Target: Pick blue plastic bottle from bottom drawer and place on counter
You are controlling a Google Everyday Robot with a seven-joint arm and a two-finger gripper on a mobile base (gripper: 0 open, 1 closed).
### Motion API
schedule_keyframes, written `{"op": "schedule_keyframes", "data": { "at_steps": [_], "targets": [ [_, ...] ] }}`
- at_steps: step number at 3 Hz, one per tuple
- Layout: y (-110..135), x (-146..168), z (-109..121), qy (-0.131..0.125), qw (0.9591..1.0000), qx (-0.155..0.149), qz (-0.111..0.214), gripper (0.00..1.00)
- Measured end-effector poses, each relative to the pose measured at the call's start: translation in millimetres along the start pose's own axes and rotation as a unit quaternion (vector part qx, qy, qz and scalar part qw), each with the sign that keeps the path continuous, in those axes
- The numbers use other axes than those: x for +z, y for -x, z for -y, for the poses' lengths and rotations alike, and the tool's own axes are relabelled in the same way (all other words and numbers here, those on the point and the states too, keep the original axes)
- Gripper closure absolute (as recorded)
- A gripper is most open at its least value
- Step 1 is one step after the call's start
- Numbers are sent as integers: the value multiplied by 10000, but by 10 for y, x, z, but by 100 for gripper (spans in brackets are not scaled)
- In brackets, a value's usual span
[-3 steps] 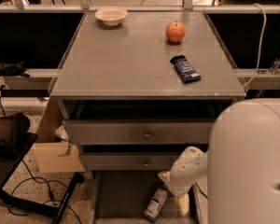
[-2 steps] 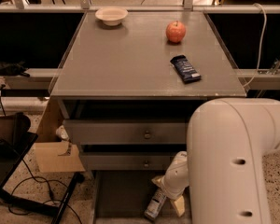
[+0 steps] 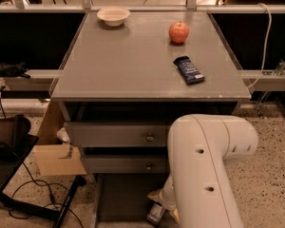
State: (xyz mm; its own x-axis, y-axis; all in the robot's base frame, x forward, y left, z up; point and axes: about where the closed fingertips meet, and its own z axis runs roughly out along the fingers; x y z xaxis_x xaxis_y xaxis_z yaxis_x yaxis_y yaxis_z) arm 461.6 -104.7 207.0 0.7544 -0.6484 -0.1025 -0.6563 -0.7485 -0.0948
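Gripper [image 3: 162, 205] sits low in the bottom drawer [image 3: 121, 198], right at the blue plastic bottle [image 3: 155, 214], half hidden behind the big white arm [image 3: 204, 165]. Up on the counter [image 3: 128, 65]: apple [image 3: 179, 32], bowl [image 3: 113, 16], dark snack bar [image 3: 189, 70].

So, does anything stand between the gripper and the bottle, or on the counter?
Nothing visible lies between the gripper and the blue plastic bottle in the bottom drawer. On the counter, a bowl, an apple and a snack bar occupy the back and right.
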Motion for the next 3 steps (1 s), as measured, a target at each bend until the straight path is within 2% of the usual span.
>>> {"op": "schedule_keyframes", "data": {
  "at_steps": [1,2,3],
  "targets": [
    [73,408,88,25,9992,-378,154,0],
    [70,676,208,106,9966,-784,222,0],
    [-60,837,351,142,9940,-1061,244,27]
  ]
}}
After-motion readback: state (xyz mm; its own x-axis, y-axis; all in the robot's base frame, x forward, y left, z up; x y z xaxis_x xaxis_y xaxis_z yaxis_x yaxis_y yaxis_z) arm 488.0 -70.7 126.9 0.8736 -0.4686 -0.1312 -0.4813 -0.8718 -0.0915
